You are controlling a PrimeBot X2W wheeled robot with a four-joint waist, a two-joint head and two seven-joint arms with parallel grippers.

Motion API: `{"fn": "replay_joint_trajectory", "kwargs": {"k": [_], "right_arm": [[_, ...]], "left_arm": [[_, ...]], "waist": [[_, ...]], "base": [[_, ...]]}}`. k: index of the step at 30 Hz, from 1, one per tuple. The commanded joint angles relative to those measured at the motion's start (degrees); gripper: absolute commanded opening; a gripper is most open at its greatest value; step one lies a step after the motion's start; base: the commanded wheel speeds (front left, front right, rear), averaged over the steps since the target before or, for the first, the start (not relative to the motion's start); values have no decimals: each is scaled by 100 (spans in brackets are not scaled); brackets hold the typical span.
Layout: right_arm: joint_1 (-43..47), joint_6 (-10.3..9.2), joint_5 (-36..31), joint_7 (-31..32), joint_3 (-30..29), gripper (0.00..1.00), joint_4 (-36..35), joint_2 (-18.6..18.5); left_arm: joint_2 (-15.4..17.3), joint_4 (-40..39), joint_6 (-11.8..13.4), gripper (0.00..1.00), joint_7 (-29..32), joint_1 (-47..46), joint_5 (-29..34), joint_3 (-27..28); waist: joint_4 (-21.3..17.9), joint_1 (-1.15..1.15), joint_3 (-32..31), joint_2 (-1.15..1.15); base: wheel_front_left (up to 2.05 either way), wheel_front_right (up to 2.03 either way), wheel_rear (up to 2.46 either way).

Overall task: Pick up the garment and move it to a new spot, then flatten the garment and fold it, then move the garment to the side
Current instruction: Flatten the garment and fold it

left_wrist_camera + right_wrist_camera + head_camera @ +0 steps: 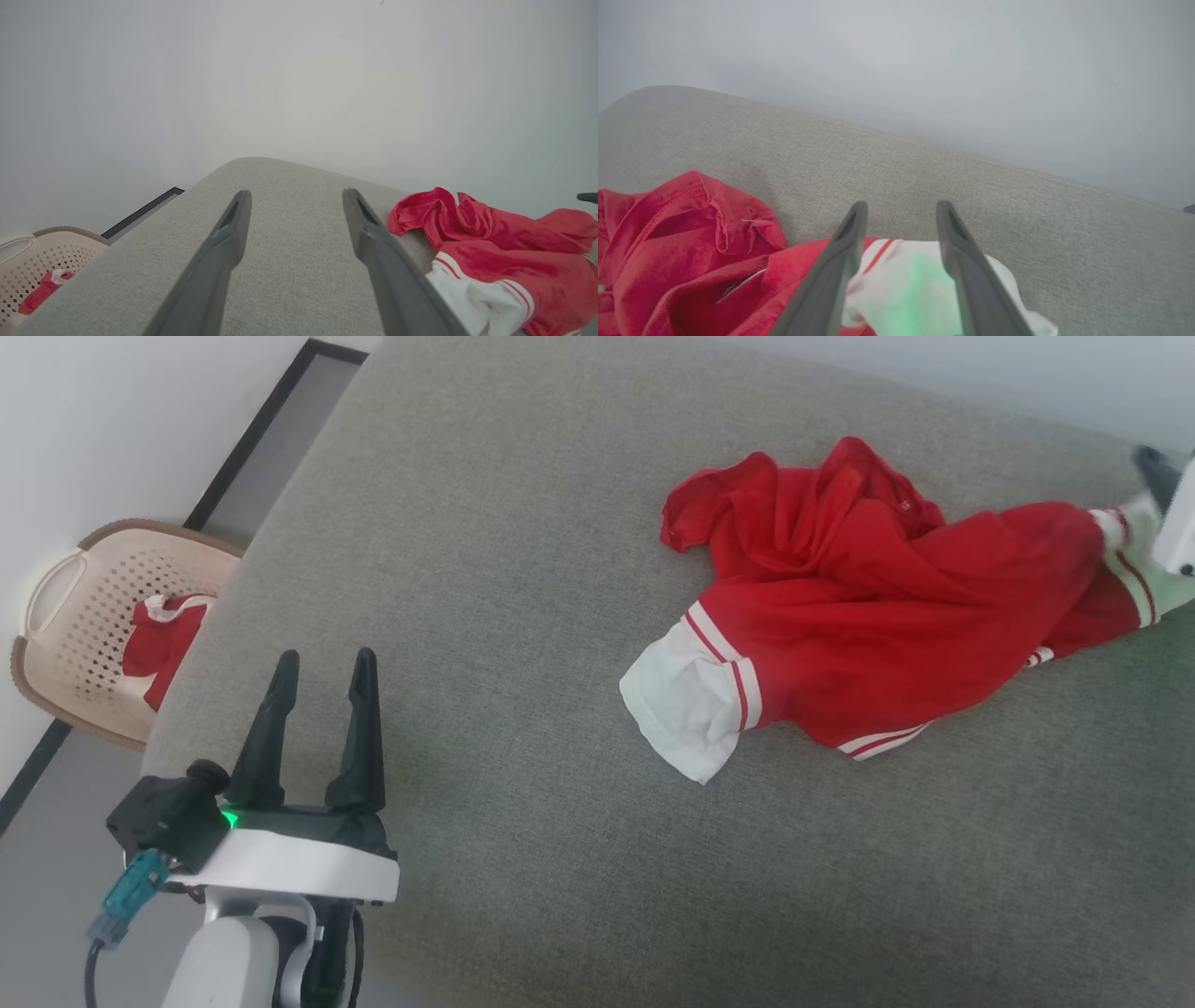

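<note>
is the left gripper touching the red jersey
Apart. The head view shows bare grey cushion between the left gripper and the red jersey.

broad bare grey cushion [523,569] left of the crumpled garment [887,607]; basket [84,616] off its left edge

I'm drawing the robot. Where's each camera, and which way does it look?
Head: up top, looks down at grey cushion, garment, basket; left gripper lower left.
Left wrist: on left arm, looks along its open fingers across the cushion to a wall.
Right wrist: on right arm, looks along the right gripper over the white sleeve.
All three share the garment.
</note>
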Motion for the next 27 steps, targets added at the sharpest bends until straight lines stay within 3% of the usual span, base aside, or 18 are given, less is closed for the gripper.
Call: {"fn": "replay_joint_trajectory", "kwargs": {"k": [1, 11, 19, 27], "right_arm": [[-99, 0, -21, -104, 71, 100, 105, 28], [-112, -1, 546, -345, 788, 100, 291, -9], [431, -1, 1292, -575, 1279, 100, -359, -212], [1125, -1, 1648, -1095, 1324, 100, -1192, -325]], "left_arm": [[-17, 29, -59, 100, -27, -85, 61, 40], [-118, 86, -235, 100, -27, -104, 308, 262], [-9, 193, -340, 100, -9, -110, 310, 213], [210, 193, -376, 100, 272, -199, 282, 49]], "waist": [[12, 0, 15, 0], [-174, 0, -91, 0], [-522, 0, -269, 0], [-1024, 0, -410, 0]], "base": [[0, 0, 0], [0, 0, 0], [0, 0, 0], [0, 0, 0]]}}
